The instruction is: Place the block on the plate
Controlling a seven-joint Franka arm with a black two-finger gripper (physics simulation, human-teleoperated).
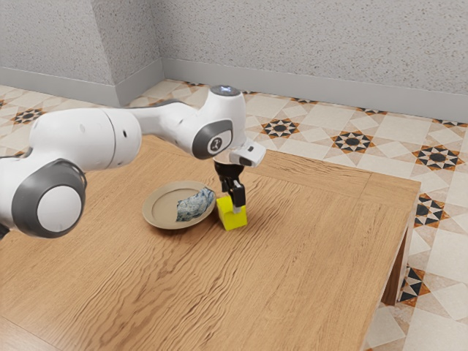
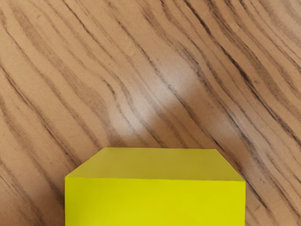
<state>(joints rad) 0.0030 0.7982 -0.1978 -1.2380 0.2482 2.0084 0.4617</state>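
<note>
Across the exterior view, patterned floor tiles (image 1: 351,142) border the wooden table (image 1: 314,256), whose long stretch of wood grain runs from the block to the edge on the exterior view's right. My white arm (image 1: 91,139) reaches over the tabletop. Beneath it lies the round plate (image 1: 162,208), its bare side toward the exterior view's left, a blue-and-white crumpled item (image 1: 194,206) opposite. My gripper (image 1: 235,206) is down at the yellow block (image 1: 234,221), just beside the plate's rim; I can't tell whether it grips. The wrist view shows the block's straight edges.
</note>
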